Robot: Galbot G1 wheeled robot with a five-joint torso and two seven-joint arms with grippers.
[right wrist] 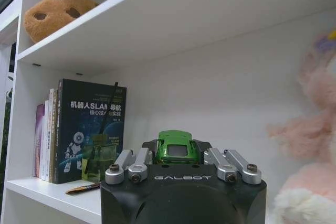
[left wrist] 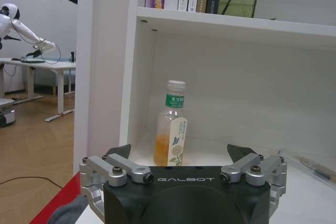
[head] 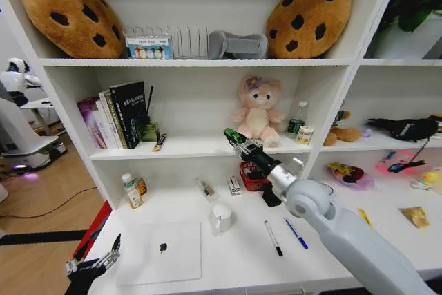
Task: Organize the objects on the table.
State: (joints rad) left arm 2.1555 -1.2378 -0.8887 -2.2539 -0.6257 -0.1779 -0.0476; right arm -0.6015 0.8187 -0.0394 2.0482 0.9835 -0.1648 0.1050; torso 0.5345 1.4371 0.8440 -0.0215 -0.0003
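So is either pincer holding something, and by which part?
The right pincer grips the green toy car by its sides, up beside the plush bear. The left pincer is open, empty.

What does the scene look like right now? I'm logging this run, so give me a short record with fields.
right end effector: raised at the middle shelf beside the pink plush bear, shut on the green toy car
left end effector: low at the table's front left corner, open, holding nothing
laptop: closed, flat on the table
black pen: on the table, right of the laptop
blue pen: beside the black pen
white mug: behind the laptop
bottle: upright at the table's back left
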